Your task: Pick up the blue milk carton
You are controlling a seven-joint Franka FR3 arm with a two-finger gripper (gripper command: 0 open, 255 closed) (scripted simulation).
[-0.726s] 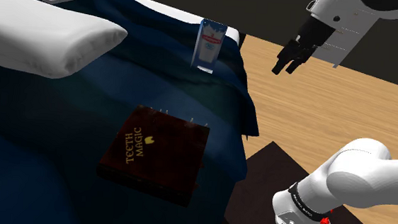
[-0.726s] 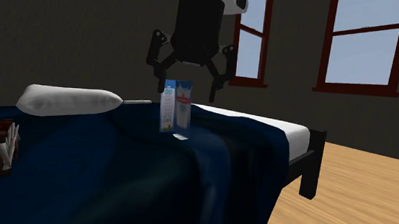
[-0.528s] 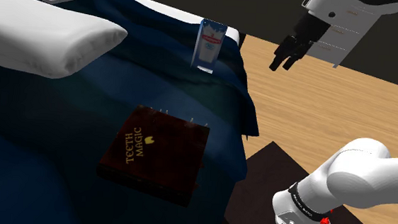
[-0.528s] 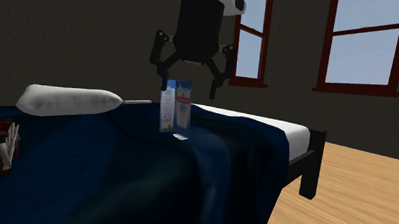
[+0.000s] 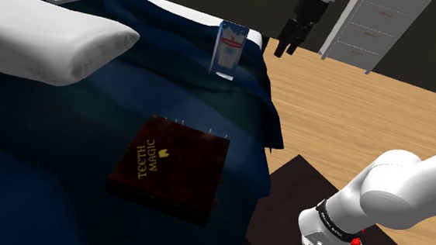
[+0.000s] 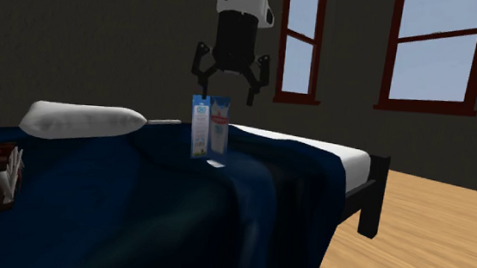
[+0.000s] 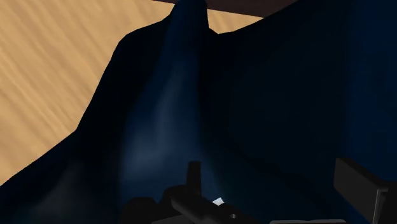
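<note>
The blue and white milk carton (image 5: pixel 229 50) stands upright on the dark blue blanket near the bed's far edge; it also appears in the second exterior view (image 6: pixel 210 127). My black gripper (image 5: pixel 285 48) hangs in the air to the carton's right in the shoulder view, apart from it. Seen from the second exterior view, the gripper (image 6: pixel 226 88) is above and behind the carton, with its fingers spread wide and nothing between them. The wrist view looks down on folds of the blanket (image 7: pixel 191 108), with the two fingertips (image 7: pixel 193 175) far apart.
A white pillow (image 5: pixel 51 38) lies at the bed's head. A dark red book titled "Teeth Magic" (image 5: pixel 171 165) rests mid-bed. Wooden floor (image 5: pixel 365 111) runs beside the bed, with a white drawer unit (image 5: pixel 374 30) behind it. My stand (image 5: pixel 298 193) is at the lower right.
The gripper has swung to the shoulder view's left and upward, closing in on the carton from the floor side. It stayed open. The carton has not moved.
</note>
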